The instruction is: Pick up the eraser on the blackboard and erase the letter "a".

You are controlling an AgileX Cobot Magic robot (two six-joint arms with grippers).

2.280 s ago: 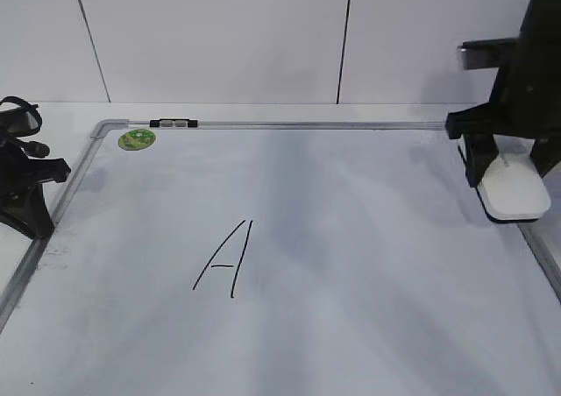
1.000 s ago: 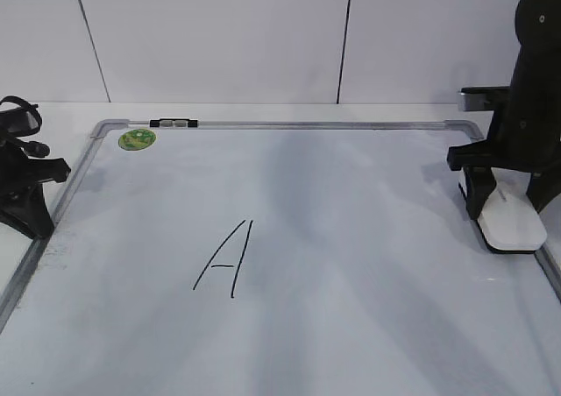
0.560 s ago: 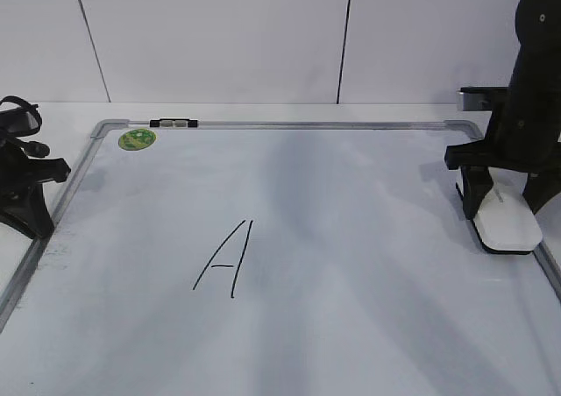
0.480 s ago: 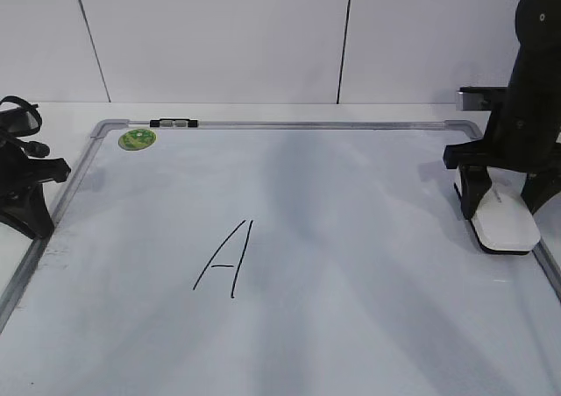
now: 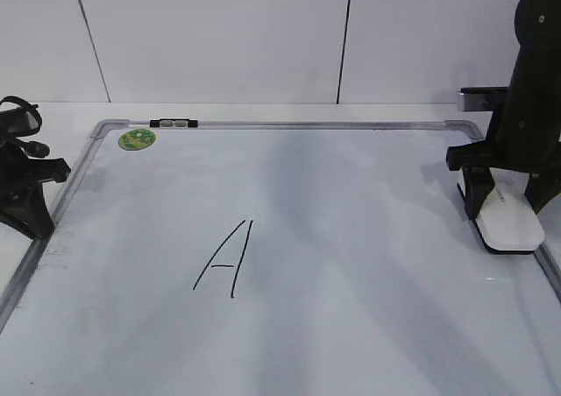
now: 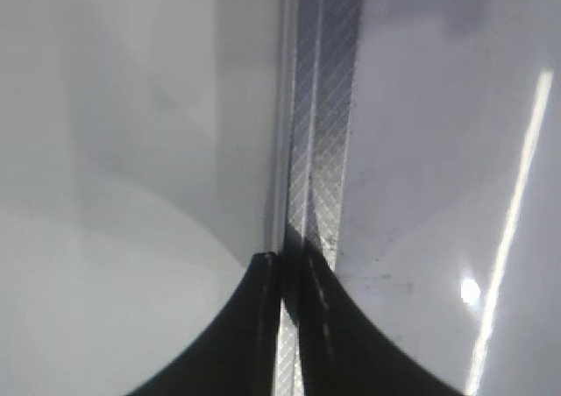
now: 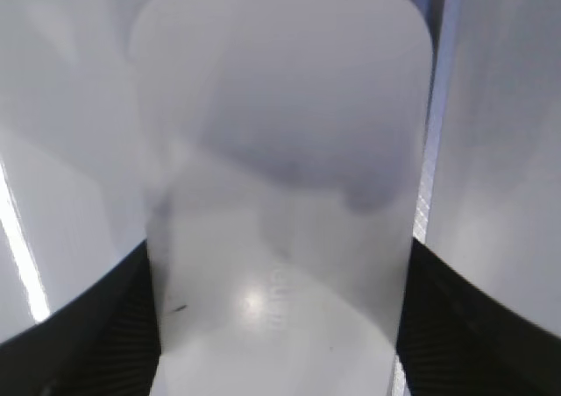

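Observation:
The white eraser (image 5: 508,225) lies at the right edge of the blackboard (image 5: 351,238), a white board with a grey frame. My right gripper (image 5: 508,205) stands over it, its black fingers pressed against both long sides of the eraser (image 7: 280,151), so it is shut on it (image 7: 280,343). The letter "a" is in view, a tall capital "A" (image 5: 223,258) in black marker, left of the board's middle. My left gripper (image 5: 31,216) is shut with nothing in it, over the board's left frame rail (image 6: 316,133).
A round green sticker (image 5: 137,138) sits in the board's far left corner, and a small black clip (image 5: 173,123) sits on the far frame rail. A pale panelled wall rises behind the board. The grey frame rail (image 5: 550,273) runs right beside the eraser.
Since the earliest frame my right gripper has brought the eraser down and nearer, onto the board by its right rail. Over the last second it only shifted slightly. The left arm is still.

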